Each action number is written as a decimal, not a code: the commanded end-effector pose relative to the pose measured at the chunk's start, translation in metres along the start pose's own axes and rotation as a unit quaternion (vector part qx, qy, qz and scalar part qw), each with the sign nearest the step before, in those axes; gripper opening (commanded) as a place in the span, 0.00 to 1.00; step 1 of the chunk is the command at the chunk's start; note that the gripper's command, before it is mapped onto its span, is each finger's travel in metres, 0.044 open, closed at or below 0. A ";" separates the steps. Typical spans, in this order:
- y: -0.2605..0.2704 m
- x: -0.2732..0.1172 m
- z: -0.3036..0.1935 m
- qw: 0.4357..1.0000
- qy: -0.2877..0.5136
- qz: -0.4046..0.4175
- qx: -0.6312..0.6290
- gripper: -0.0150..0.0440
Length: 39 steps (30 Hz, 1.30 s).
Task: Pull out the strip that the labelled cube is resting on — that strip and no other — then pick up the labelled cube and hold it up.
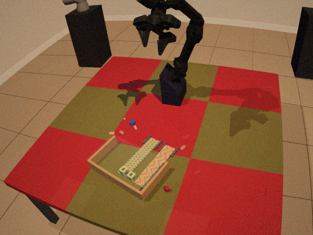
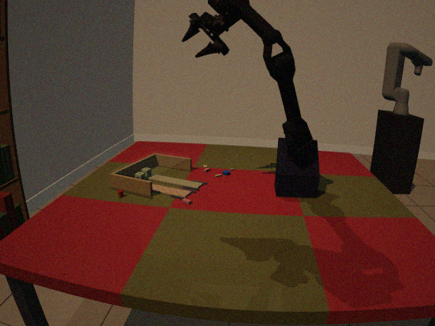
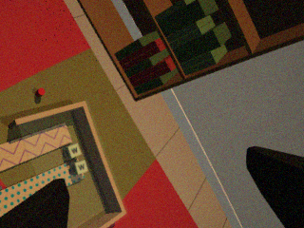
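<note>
My gripper (image 1: 152,50) (image 2: 189,49) (image 3: 159,174) is open and empty, high above the table and away from the strips. Two pale green cubes marked W stand at the inner ends of the strips. One cube (image 1: 122,170) (image 2: 146,171) (image 3: 81,167) appears to rest on the teal-dotted strip (image 1: 141,152) (image 2: 175,181) (image 3: 28,190). The other cube (image 1: 131,175) (image 2: 139,175) (image 3: 74,151) stands close beside it, seemingly between the strips; its exact support is unclear. A zigzag strip (image 1: 156,160) (image 2: 172,190) (image 3: 38,144) lies alongside. Both strips stick out of the open side.
A wooden three-walled tray (image 1: 116,178) (image 2: 131,184) (image 3: 97,161) surrounds the cubes. Short dark rails flank the strips' outer ends. A red cylinder (image 1: 167,188) (image 2: 120,193) (image 3: 41,91), a blue disc (image 1: 132,122) (image 2: 225,172) and a pink block (image 1: 183,147) (image 2: 187,201) lie outside the tray.
</note>
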<state>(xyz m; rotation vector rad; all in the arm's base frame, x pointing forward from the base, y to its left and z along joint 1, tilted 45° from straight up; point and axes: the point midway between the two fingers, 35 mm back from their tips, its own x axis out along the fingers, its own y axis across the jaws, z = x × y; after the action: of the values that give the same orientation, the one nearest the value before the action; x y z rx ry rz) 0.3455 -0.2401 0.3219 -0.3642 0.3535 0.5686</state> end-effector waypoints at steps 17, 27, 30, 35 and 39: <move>0.027 0.097 -0.095 0.971 0.027 -0.022 0.236 0.93; 0.092 0.144 -0.146 0.921 0.019 -0.047 0.387 0.93; 0.117 0.153 -0.158 0.900 0.013 -0.054 0.431 0.93; 0.164 0.162 -0.173 0.861 -0.002 -0.064 0.504 0.93; 0.202 0.163 -0.182 0.827 -0.017 -0.069 0.558 0.93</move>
<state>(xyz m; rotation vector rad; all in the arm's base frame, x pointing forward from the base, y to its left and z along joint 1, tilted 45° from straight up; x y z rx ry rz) 0.3339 -0.1038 0.0572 0.6688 0.5670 0.1814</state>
